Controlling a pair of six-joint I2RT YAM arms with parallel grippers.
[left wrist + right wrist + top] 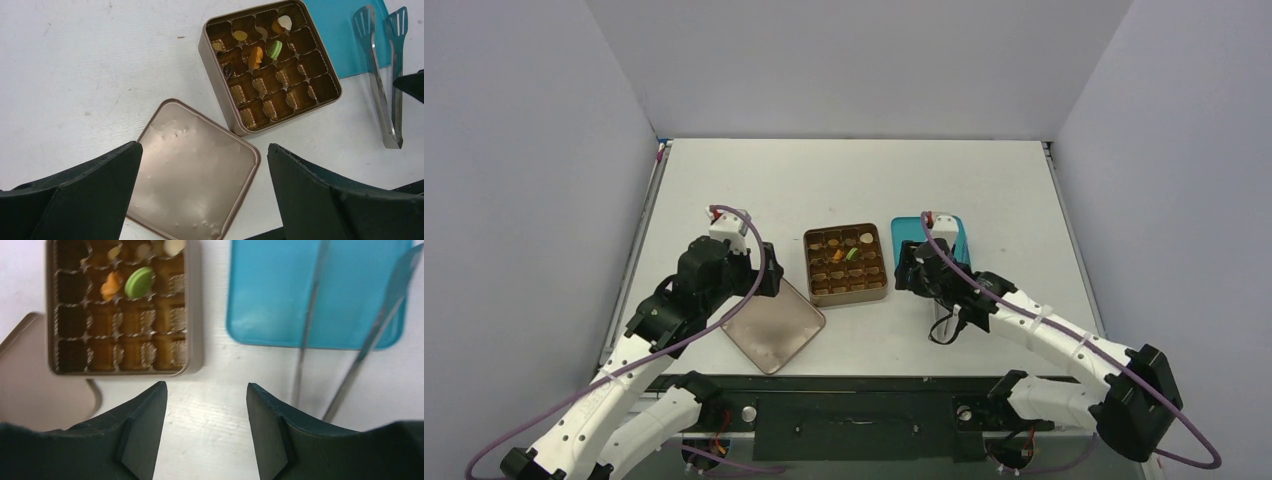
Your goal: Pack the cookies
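Several cookies lie in the far compartments of the open bronze tin [848, 299]: a green one [274, 49], an orange one [256, 54], a tan one [240, 35], a cream one [285, 22] and a dark one [228, 69]. The green cookie [138, 281] and the orange cookie [111, 286] also show in the right wrist view. My left gripper [769, 278] is open and empty above the tin's lid [195, 170]. My right gripper [908, 270] is open and empty over bare table, right of the tin's wall [195, 315].
A blue tray [335, 40] lies right of the tin. Long metal tweezers [385, 90] rest with their tips on it and their joined end on the table. The lid [772, 325] lies left of and nearer than the tin.
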